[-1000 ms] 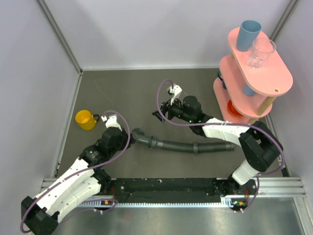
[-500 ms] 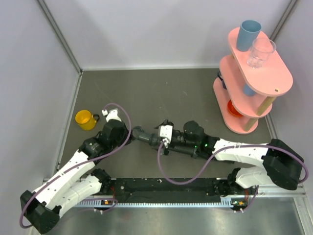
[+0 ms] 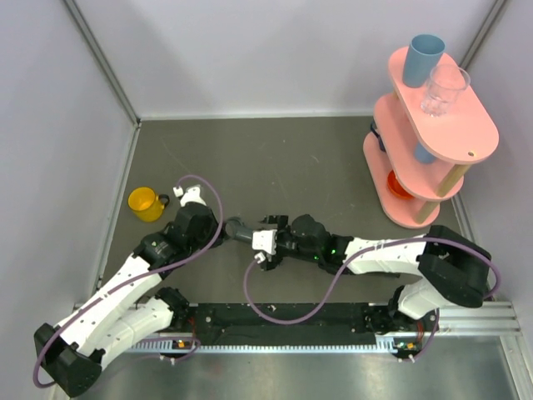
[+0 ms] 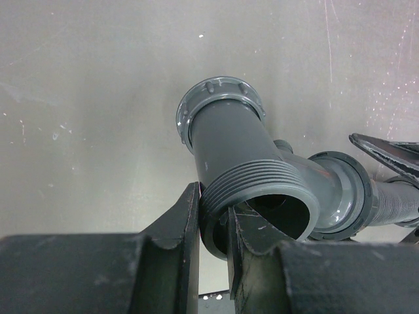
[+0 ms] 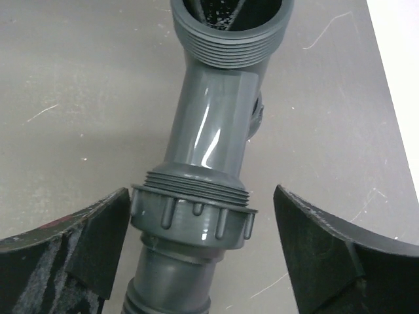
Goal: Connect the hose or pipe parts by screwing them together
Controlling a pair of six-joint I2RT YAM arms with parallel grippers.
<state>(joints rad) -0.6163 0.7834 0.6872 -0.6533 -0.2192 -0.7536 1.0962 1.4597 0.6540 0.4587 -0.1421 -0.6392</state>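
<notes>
Partly threaded, collar not yet snug

I judge the black ribbed flexible hose point(image 4: 400, 201) started onto the dark grey angled branch fitting point(image 5: 213, 111); thread shows above its ribbed collar nut point(image 5: 193, 212), so tightening is left. My left gripper point(image 4: 213, 217) pinches the fitting's threaded mouth rim. My right gripper point(image 5: 198, 219) stands wide, jaws astride the nut, not touching.

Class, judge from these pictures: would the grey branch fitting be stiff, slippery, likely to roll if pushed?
Probably stiff: the grey branch fitting looks thick-walled. Its glossy barrel likely slips in a grip. The side branch should stop it rolling.
</notes>
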